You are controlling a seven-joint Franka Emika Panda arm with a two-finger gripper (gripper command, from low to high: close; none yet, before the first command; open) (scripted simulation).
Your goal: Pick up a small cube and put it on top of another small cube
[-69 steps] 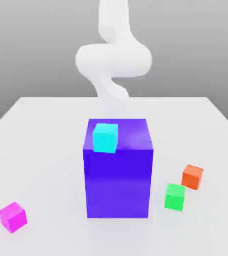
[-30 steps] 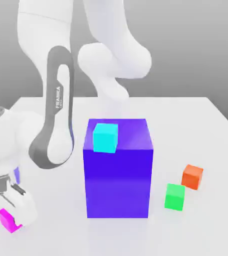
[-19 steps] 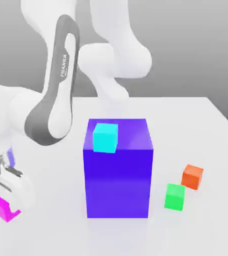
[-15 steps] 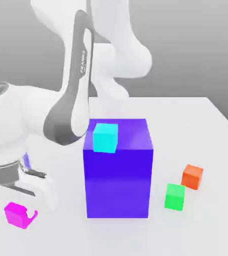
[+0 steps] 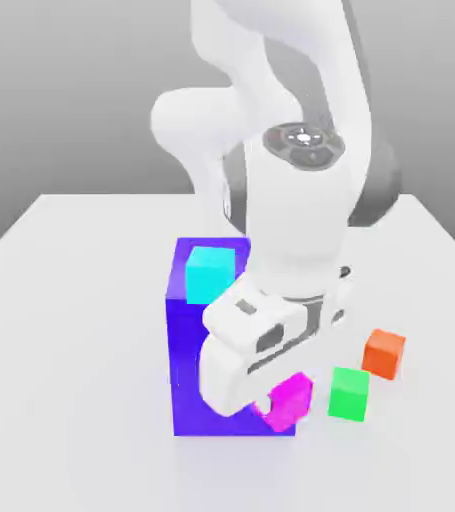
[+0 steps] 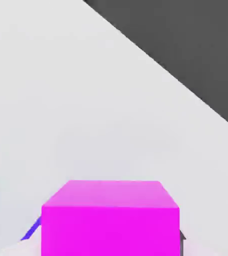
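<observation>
Small cube (image 5: 292,401), the magenta one, is clamped in the gripper (image 5: 279,405), hanging in front of the big blue block (image 5: 196,370), off the table (image 5: 81,330).

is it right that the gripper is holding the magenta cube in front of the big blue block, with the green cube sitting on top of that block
Not quite. The cube on top of the big blue block is cyan, as the exterior view shows. The green cube sits on the table. The gripper does hold the magenta cube in front of the block.
</observation>
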